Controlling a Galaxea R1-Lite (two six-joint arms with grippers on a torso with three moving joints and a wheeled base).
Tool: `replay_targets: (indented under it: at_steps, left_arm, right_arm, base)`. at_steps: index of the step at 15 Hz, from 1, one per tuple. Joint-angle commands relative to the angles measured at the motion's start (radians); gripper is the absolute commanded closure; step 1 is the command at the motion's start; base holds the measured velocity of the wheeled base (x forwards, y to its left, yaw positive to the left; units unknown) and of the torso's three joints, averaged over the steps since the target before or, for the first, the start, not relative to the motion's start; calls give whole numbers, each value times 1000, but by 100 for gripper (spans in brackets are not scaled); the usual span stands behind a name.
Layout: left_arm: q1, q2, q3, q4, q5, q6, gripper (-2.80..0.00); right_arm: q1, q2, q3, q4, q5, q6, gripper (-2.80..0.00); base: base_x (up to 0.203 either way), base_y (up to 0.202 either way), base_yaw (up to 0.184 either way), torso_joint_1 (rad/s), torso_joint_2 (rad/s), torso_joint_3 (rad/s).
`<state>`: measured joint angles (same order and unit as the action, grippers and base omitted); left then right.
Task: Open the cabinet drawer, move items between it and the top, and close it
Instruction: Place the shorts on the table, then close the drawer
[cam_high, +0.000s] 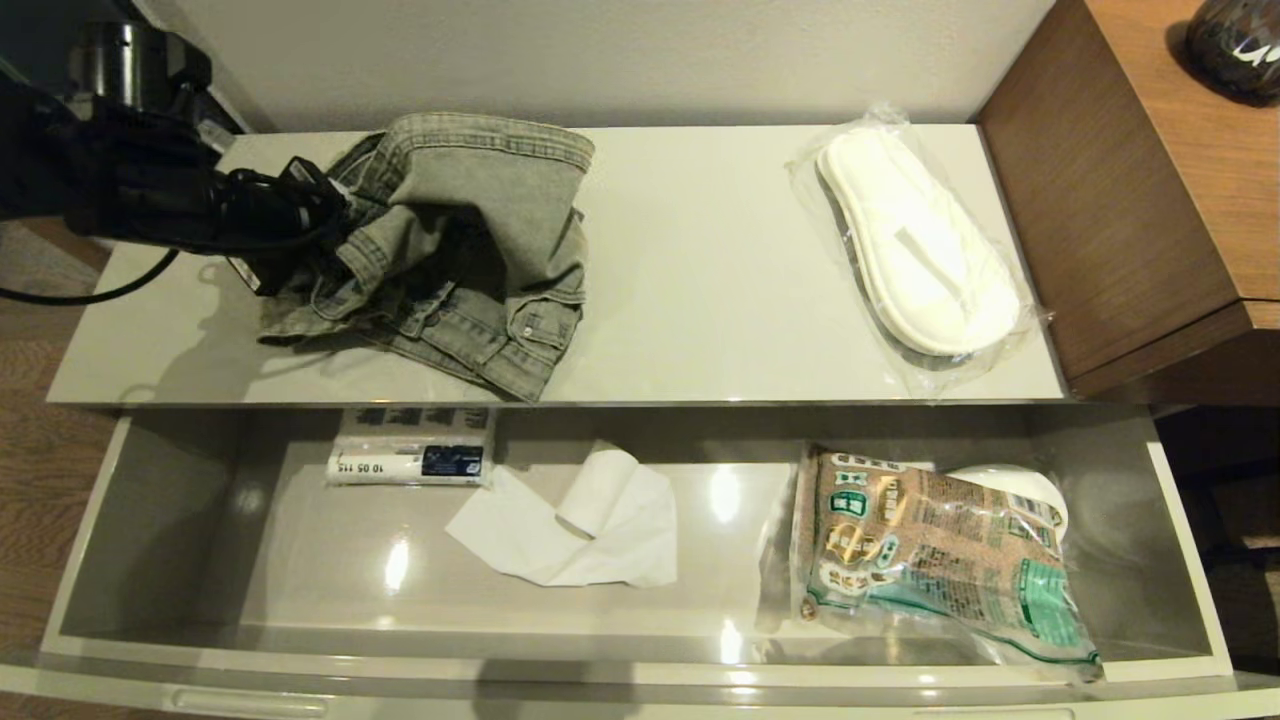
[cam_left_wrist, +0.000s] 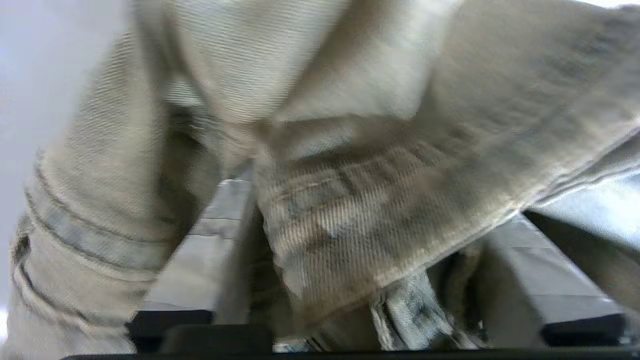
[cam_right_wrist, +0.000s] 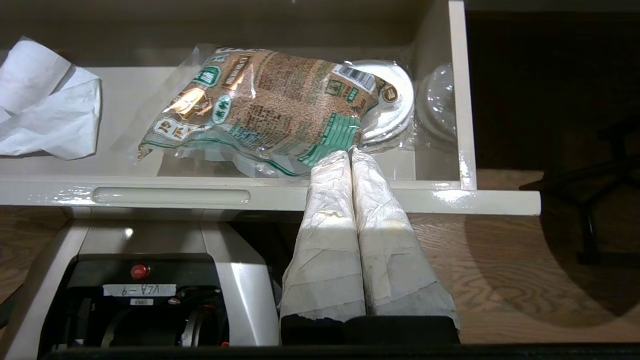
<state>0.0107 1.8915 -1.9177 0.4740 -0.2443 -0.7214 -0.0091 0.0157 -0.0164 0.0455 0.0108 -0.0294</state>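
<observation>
Head view: one cabinet drawer pulled fully out beneath one cream top. Two task items on the top: one grey-green denim garment crumpled toward the left end, one clear-wrapped pair of white slippers lying near the right end, well apart from each other. Four things in the drawer: one blue-and-white paper pack at the back left, one crumpled white tissue in the middle, one brown-and-green food packet on the right, one white round lid or dish half hidden under that packet.

Left gripper reaching in from the left edge, pointing steeply down over the top, buried in the garment's left folds. Left wrist view: pale fingers spread well apart, cloth draped between and over them, picture blurred, the denim not pinched.

Right wrist view: right gripper low in front of the drawer front, taped fingers pressed together, nothing between them, tips at the front rim by the food packet. Wooden desk cut off at the right edge.
</observation>
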Motion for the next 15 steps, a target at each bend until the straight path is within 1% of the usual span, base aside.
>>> replay_targets:
  at_steps: [1,2,5,6,7,8,10,11,13,15]
  left_arm:
    - [-21,-200,-1,20,-5,14,-280]
    - [-29,-232,2,56,-5,34,-280]
    - [-32,-235,3,64,-4,40,-280]
    - [-29,-251,1,79,9,80,-280]
    - [-26,-293,0,94,21,135,-280]
    - [-23,-330,2,113,29,164,-280]
    - [-21,-351,19,154,33,177,-280]
    - [-21,-400,61,194,32,178,0]
    - [-22,-581,228,251,29,193,0]
    - [-22,-751,438,294,26,216,0]
  right_arm:
    - [0,1,1,0,0,0,0]
    - [0,1,1,0,0,0,0]
    - [0,1,1,0,0,0,0]
    - [0,0,2,-4,3,-10,0]
    - [0,1,3,-7,2,-9,0]
    - [0,1,3,-7,2,-9,0]
    - [0,1,2,-7,0,-4,0]
    - [0,1,3,-7,0,0,0]
    - [0,1,3,-6,0,0,0]
    - [0,1,1,-4,-2,3,0]
  base:
    - [0,0,0,0,0,0]
    - [0,0,0,0,0,0]
    - [0,0,0,0,0,0]
    - [0,0,0,0,0,0]
    - [0,0,0,4,6,31]
    - [0,0,0,0,0,0]
    - [0,0,0,0,0,0]
    - [0,0,0,0,0,0]
    - [0,0,0,0,0,0]
    - [0,0,0,0,0,0]
